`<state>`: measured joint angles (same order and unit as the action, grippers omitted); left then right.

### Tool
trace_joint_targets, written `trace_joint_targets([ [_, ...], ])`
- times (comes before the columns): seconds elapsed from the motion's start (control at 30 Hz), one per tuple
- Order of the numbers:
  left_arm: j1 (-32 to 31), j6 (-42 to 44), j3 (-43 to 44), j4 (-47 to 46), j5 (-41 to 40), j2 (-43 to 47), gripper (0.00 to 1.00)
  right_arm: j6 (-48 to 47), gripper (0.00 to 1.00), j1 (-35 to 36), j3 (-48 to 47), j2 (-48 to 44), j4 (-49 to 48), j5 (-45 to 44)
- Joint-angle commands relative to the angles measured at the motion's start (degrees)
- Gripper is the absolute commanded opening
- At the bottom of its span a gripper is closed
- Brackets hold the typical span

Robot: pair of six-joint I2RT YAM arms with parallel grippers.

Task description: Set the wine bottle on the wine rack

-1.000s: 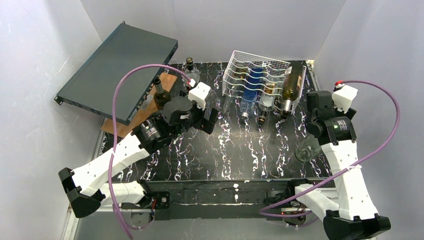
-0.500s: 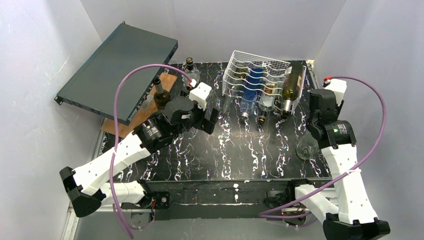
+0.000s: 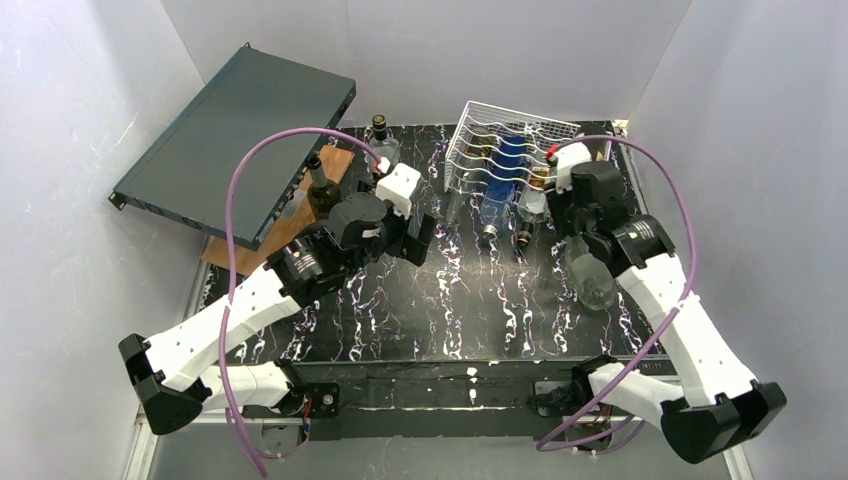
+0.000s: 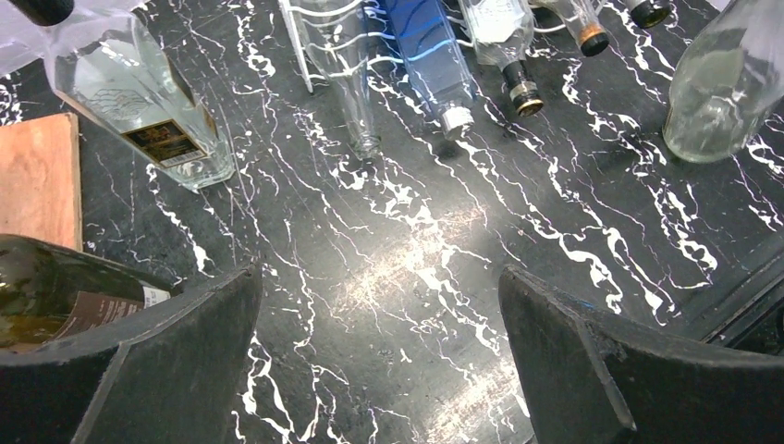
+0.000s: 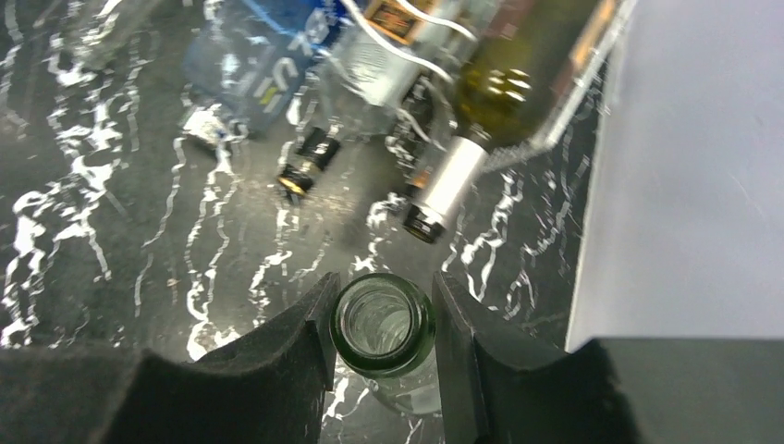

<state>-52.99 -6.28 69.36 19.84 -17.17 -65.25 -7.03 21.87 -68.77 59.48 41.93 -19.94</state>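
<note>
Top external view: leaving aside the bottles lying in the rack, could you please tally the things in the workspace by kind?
Bottles off the rack: 3 (dark bottle, square clear bottle, pale bottle in the right gripper)
Wine rack: 1
Metal case: 1
Wooden board: 1
Total: 6

White panel walls [image 3: 500, 50] enclose the table [image 3: 470, 310] on three sides; its top is black with white marble veining, evenly lit.

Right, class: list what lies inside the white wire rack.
Bottles lie in the wine rack, necks toward the arms: a blue bottle, clear ones, an olive-green bottle with silver foil. From above the right arm covers that last one; exact count unclear.
</note>
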Motion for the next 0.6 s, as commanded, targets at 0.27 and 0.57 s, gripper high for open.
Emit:
trace_joint_targets([
  [0.27, 0.2, 1.3, -2.8, -3.9, -12.7, 5.9, 0.99, 1.1, 0.01, 18.2, -4.1, 16.2, -6.3, 7.2],
  [0.57, 0.2, 2.2, -5.6, -7.3, -16.1, 9.8, 0.99, -1.3, 0.01, 25.3, -5.7, 31.7, -18.4, 12.3],
])
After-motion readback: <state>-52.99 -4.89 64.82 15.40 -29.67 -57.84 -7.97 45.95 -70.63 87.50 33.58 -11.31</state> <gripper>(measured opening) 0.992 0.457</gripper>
